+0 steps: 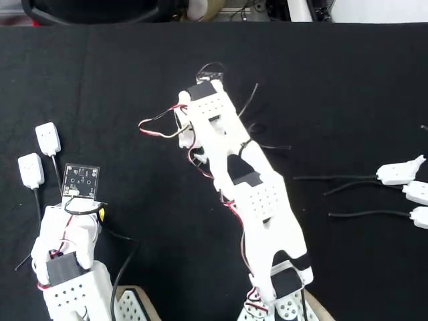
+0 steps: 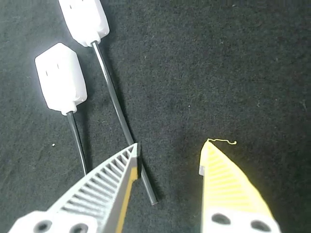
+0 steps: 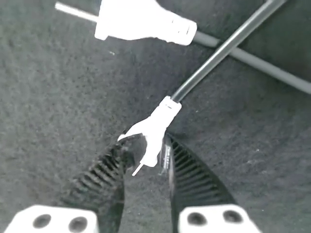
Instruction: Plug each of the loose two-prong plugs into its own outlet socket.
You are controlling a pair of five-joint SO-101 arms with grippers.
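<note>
The right gripper (image 3: pixel 148 145) was clamped on a plug (image 3: pixel 156 122), held askew between its jaws; it could twist free. The left gripper (image 2: pixel 170 144) gaped empty over a cable (image 2: pixel 110 93).

1. The surface (image 1: pixel 348 93) was draped in black, felt-like cloth.
2. Near its left edge lay two white outlet blocks side by side but apart, the farther socket (image 1: pixel 48 138) and the nearer socket (image 1: pixel 31 170), each trailing a thin black socket cord (image 1: pixel 56 167).
3. Near its right edge lay an upper plug (image 1: pixel 400 172), a middle plug (image 1: pixel 418 193) and a lower plug (image 1: pixel 421 217), close together, each with a black plug cord (image 1: pixel 334 177) stretched leftward.
</note>
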